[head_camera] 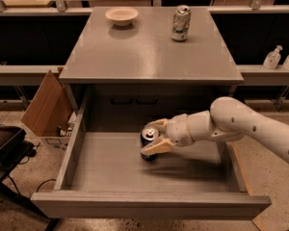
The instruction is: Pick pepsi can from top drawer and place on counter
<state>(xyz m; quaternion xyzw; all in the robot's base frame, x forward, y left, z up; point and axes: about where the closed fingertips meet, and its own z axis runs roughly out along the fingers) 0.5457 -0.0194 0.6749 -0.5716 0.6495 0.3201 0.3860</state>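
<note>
The pepsi can (148, 133), dark with a silver top, stands upright on the floor of the open top drawer (111, 170), near the middle and towards the back. My gripper (154, 137) reaches in from the right on a white arm. Its two tan fingers (156, 148) sit on either side of the can and are still closing on it, and the can still rests on the drawer floor. The counter (144, 52) is the grey cabinet top above and behind the drawer.
A pale white-green can (181, 23) and a cream bowl (121, 16) stand at the back of the counter. A brown cardboard box (45, 105) leans left of the drawer. Clear bottles (272, 57) sit on a shelf at the right. A dark chair-like object (5, 148) is at far left.
</note>
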